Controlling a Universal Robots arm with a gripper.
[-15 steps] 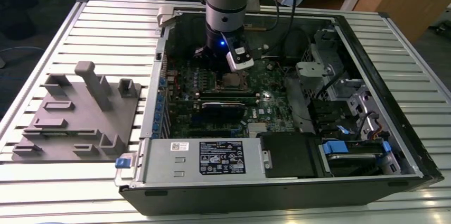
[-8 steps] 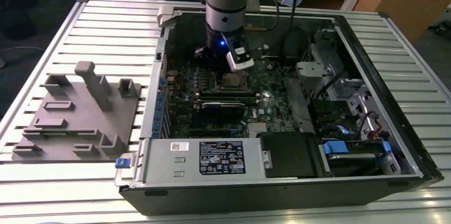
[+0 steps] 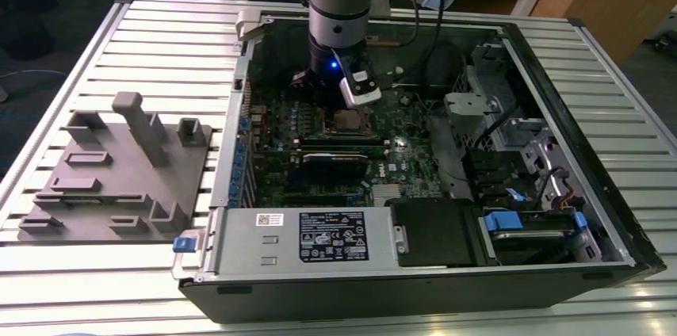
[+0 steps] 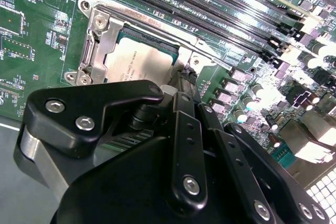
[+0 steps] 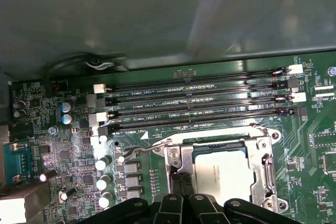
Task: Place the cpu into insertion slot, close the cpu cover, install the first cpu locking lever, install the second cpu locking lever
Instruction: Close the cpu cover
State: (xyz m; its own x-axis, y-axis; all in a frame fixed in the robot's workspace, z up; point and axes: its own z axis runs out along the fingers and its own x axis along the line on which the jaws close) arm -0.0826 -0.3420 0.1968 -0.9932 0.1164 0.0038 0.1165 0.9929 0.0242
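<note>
While the arm reaches down into the open computer case on the desk, the tool sits right at the edge of the insertion slot. The cpu lies flat in the slot, with its silver top up. The cpu cover lies flat around it. In the first wrist view, the tool's two black fingers are pressed close together, and nothing shows between them. A thin wire lever sticks out over the green board. A grey holder sits on the desk beside the case.
</note>
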